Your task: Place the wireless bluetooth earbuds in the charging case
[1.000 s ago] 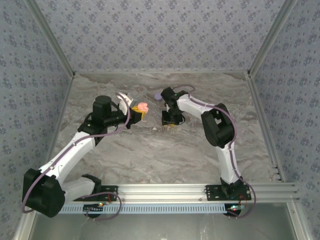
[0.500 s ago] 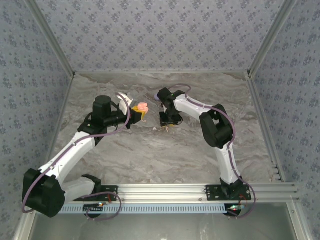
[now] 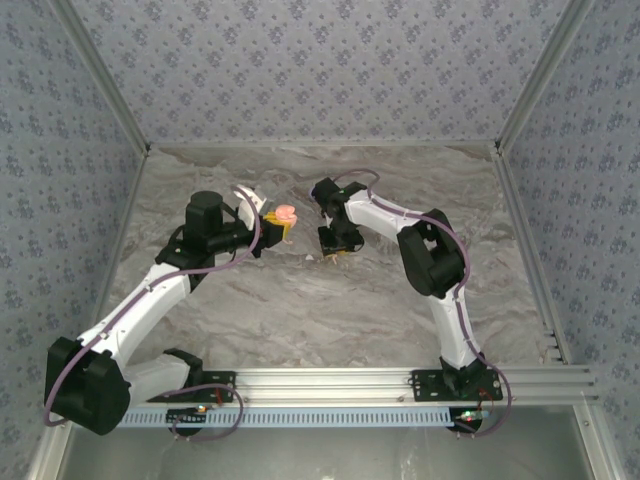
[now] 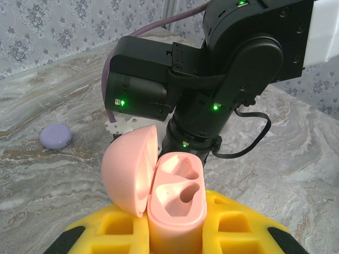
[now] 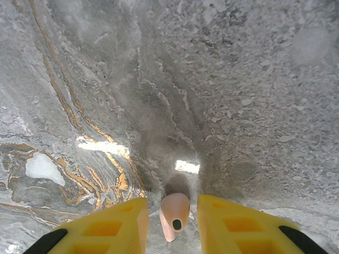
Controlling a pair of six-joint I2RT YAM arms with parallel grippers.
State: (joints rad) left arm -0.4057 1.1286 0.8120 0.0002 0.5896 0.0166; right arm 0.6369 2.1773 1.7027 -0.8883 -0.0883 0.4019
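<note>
Low in the right wrist view, a pinkish-white bean-shaped earbud (image 5: 174, 214) lies between the right gripper's (image 3: 335, 252) yellow fingers (image 5: 114, 227). They stand apart, with a narrow gap on each side of the earbud, which seems to rest on the grey marbled table (image 5: 238, 79). At the bottom centre of the left wrist view, the left gripper's (image 3: 281, 225) fingers (image 4: 233, 227) are clamped on an upright pink plastic charging case (image 4: 177, 198). Its lid (image 4: 130, 169) is swung open to the left, and both sockets are bare. A lilac round case (image 4: 55, 136) sits on the table at the middle left.
</note>
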